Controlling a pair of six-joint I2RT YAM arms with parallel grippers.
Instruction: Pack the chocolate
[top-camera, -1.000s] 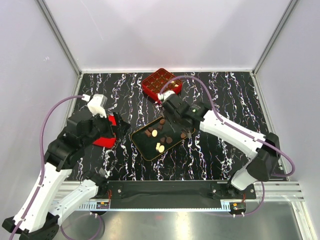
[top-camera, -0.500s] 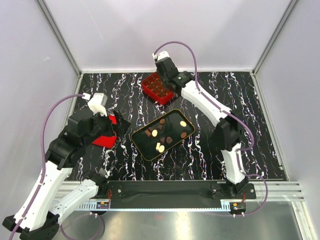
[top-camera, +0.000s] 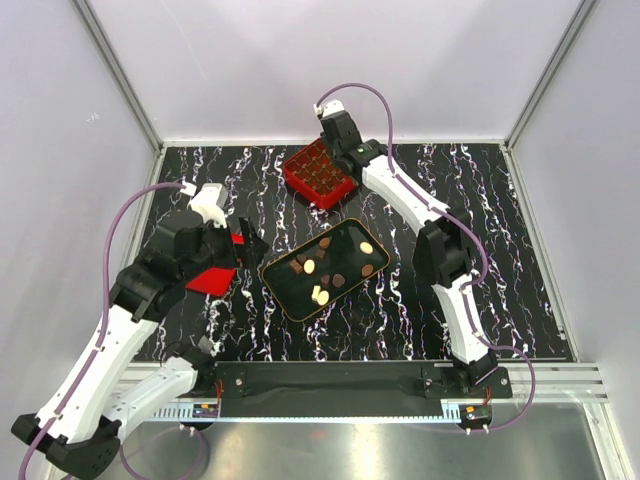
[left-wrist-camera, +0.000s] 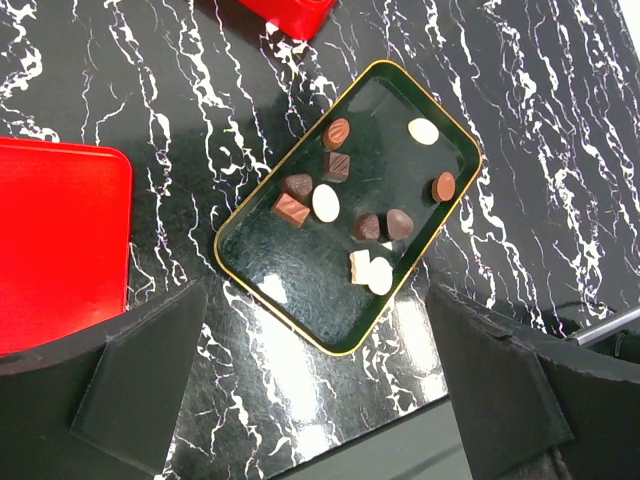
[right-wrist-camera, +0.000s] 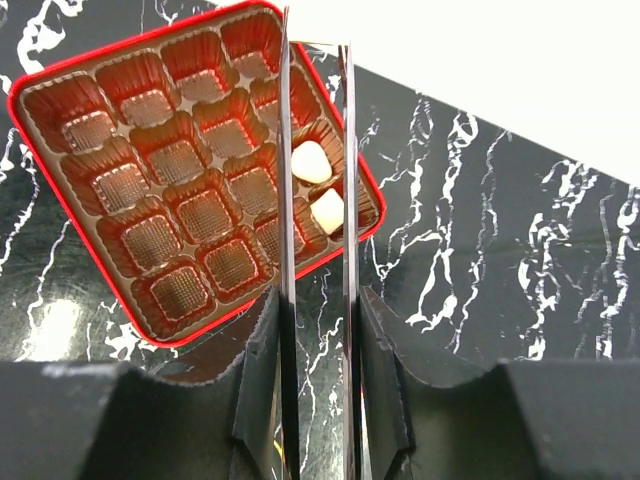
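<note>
Centring the right gripper (right-wrist-camera: 316, 60) over an empty cell of the red gridded box (right-wrist-camera: 170, 190) matters most; its jaws stand narrowly apart, gripping or not I cannot tell. Two white chocolates (right-wrist-camera: 311, 162) sit in cells, the rest in the black tray (left-wrist-camera: 290, 275) under the spread left gripper (left-wrist-camera: 315, 300).

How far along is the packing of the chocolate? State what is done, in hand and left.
Done: two cream pieces sit in cells of the box. In hand: the right end effector hangs over the box, jaws slightly apart; whether it grips a piece is unclear. Left: about eleven pieces lie in the tray; most cells are bare.
</note>
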